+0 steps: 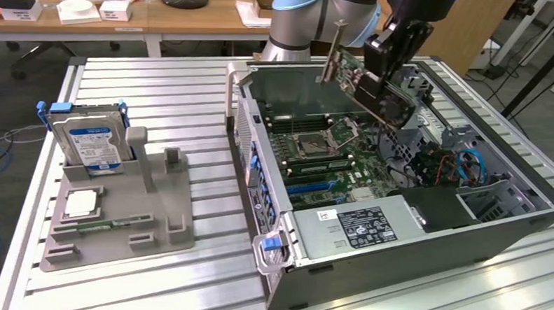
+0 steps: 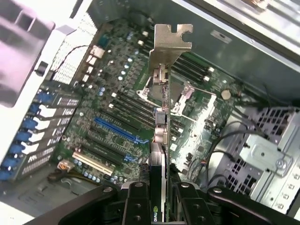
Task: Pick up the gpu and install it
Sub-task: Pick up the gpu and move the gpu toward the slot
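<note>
The gripper [image 1: 388, 88] is clamped on the gpu [image 1: 350, 74], which hangs tilted above the open case [image 1: 498, 231], clear of the motherboard [image 2: 108, 105]. Sound handling: square the card edge over the blue slot [image 2: 119, 131], seemingly offset.

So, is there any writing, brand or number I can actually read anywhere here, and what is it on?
Only one brand name is readable.
On the graphics card: a small green-and-white NVIDIA logo.
On the silver box: a black label with white print, too small to read.
Beside it: a white sticker, too small to read.
On the hard drive: a blue-and-white label, too small to read.
</note>
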You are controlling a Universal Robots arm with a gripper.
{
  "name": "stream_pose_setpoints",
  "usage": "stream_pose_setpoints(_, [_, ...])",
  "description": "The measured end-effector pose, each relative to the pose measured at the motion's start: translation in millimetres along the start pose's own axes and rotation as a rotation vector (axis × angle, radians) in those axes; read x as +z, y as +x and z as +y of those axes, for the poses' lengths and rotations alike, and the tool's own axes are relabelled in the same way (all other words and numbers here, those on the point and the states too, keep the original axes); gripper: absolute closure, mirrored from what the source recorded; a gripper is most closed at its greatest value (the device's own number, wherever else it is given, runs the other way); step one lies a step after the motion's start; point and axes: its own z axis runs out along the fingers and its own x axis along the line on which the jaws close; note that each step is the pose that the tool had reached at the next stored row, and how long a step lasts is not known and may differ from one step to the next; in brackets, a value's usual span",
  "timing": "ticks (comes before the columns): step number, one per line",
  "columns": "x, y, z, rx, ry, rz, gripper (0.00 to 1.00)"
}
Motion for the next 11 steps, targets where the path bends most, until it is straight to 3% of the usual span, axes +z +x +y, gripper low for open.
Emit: stream_pose_setpoints(11, [0.1,0.0,0.0,-0.19,-0.0048,0.0077,0.74])
